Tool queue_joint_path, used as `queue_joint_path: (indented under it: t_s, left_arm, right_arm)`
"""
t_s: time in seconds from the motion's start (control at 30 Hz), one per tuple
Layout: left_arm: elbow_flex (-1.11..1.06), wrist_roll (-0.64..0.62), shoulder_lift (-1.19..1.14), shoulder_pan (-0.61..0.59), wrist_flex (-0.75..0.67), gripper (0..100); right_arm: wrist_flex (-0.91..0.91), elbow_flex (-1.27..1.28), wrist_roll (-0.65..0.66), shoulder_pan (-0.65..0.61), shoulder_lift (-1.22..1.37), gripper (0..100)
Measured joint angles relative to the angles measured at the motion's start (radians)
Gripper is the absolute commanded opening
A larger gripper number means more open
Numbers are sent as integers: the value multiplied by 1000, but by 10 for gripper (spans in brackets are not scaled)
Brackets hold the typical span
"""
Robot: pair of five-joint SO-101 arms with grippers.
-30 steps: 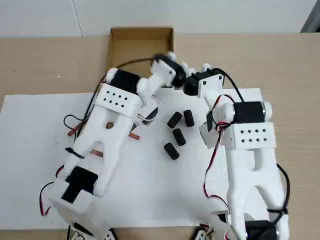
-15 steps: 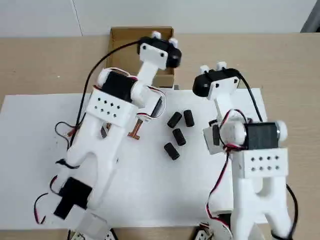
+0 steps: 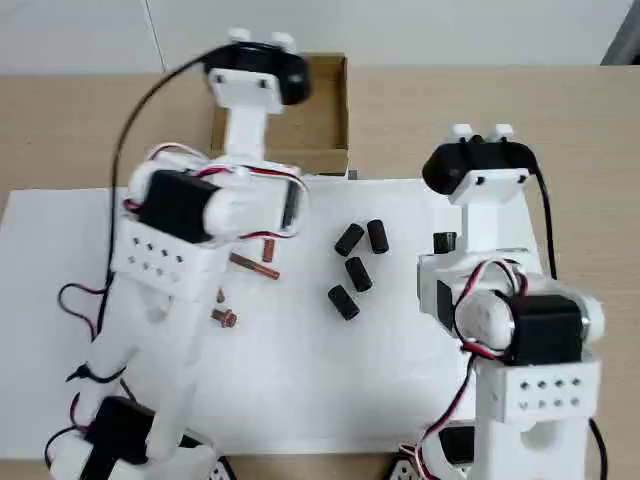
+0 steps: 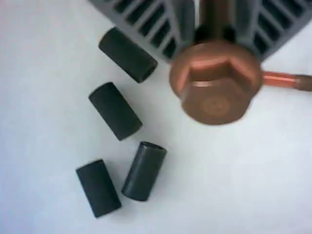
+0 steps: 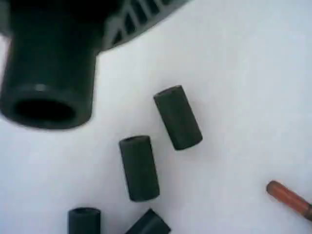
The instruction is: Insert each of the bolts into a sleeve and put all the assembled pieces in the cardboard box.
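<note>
My left gripper (image 4: 214,22) is shut on a copper bolt (image 4: 214,80), whose hexagonal head faces the camera. Below it several black sleeves (image 4: 115,110) lie loose on the white sheet, and another bolt's shank (image 4: 285,79) lies nearby. My right gripper (image 5: 53,29) is shut on a black sleeve (image 5: 48,87), its open end toward the camera. In the high view the loose sleeves (image 3: 358,274) cluster between the two arms. Two bolts (image 3: 255,266) (image 3: 224,318) lie beside the left arm. The cardboard box (image 3: 330,110) stands at the back.
A white sheet (image 3: 300,390) covers the wooden table (image 3: 590,120). The left arm's upper part (image 3: 250,80) rises over the box's left side. The right arm (image 3: 480,180) stands at the sheet's right edge. More loose sleeves (image 5: 139,167) and a bolt tip (image 5: 288,199) lie under the right gripper.
Both grippers were close together in front of the box. They have drawn apart: the left arm swung up over the box's left side, and the right arm pulled back to the right.
</note>
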State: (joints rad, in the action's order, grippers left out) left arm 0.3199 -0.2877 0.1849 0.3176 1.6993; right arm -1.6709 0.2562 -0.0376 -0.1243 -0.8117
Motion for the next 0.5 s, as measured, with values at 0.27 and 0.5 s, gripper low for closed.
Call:
queue_joint_path:
  t_s: [0.27,0.5]
  left_arm:
    - [-155,23,140,-6,0,5]
    - [-384,34,341,0,-35,5]
  right_arm:
    - [0,0,-8,0,-84,3]
    - [0,83,-8,-2,-123,3]
